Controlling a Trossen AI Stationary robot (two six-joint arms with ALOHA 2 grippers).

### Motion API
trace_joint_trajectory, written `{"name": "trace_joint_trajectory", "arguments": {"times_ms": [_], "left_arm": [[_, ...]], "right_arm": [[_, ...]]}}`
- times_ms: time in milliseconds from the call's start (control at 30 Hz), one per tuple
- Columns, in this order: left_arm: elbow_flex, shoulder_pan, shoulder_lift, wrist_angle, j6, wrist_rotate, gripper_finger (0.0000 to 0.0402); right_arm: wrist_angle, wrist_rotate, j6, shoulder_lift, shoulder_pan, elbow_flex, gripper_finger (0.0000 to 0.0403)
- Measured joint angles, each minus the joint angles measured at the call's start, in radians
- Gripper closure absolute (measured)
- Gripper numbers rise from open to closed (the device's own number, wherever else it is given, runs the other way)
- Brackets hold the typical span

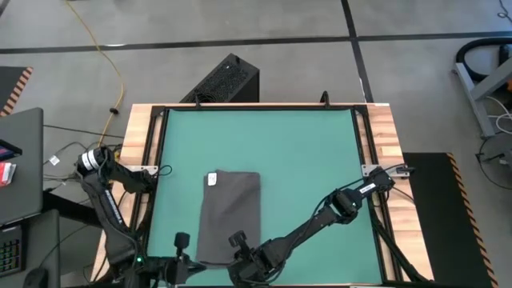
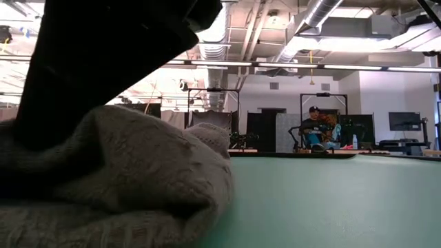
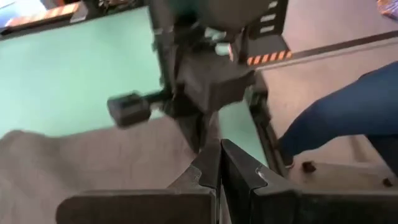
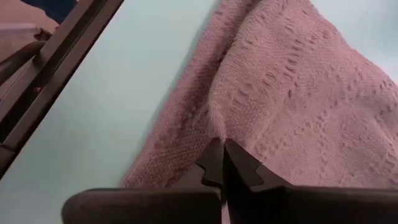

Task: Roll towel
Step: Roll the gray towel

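Writing: I see a small white label (image 1: pixel 212 179) at the towel's far-left corner; whatever is printed on it is too small for me to read.
Towel: my dark grey towel (image 1: pixel 230 214) lies flat on the green counter (image 1: pixel 304 152), left of centre toward the near edge, long side running near to far.
Left pincer: my left pincer (image 1: pixel 182 254) is around the towel's near-left corner, fingers pressed together; from its wrist view they overlap the cloth edge, though I cannot tell if cloth is caught between them.
Right pincer: my right pincer (image 4: pixel 222 149) is at the towel's near-right corner, fingers closed, with a fold of the cloth pinched at their tips.
Low view: the bunched near edge of the towel fills the left foreground.
Room: a person (image 2: pixel 314 127) sits far behind the counter.
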Motion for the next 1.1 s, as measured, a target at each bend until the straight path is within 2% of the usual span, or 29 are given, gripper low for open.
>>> {"name": "trace_joint_trajectory", "arguments": {"times_ms": [133,267,433,567,667,767,933,1033,1100], "left_arm": [[-0.036,0.002,0.027,-0.004,-0.067,0.063,0.0401],[-0.021,-0.002,0.096,-0.101,-0.075,0.208,0.0401],[-0.015,-0.004,0.163,-0.089,-0.099,0.224,0.0401],[-0.013,-0.003,0.164,-0.089,-0.102,0.204,0.0401],[-0.013,-0.006,0.164,-0.132,-0.077,0.253,0.0397],[-0.013,-0.007,0.164,-0.183,-0.083,0.298,0.038],[-0.027,0.01,0.164,-0.236,-0.094,0.269,0.0329],[-0.064,0.032,0.164,-0.22,-0.119,0.252,0.0292],[-0.089,0.052,0.164,-0.184,-0.129,0.3,0.0269]], "right_arm": [[-0.026,0.009,0.01,0.0,0.012,0.0,0.0382],[-0.055,0.025,0.02,0.0,0.02,0.0,0.0382],[-0.054,0.038,0.022,0.0,0.024,0.0,0.0382],[-0.054,0.038,0.035,0.0,0.023,0.0,0.0382],[-0.054,0.038,0.036,0.0,0.023,0.0,0.0382],[-0.053,0.038,0.036,0.0,0.023,0.0,0.0382],[-0.048,0.037,0.036,0.001,0.023,0.0,0.0382],[-0.048,0.037,0.036,0.001,0.023,0.0,0.0382],[-0.048,0.037,0.036,0.001,0.023,0.0,0.0382]]}}
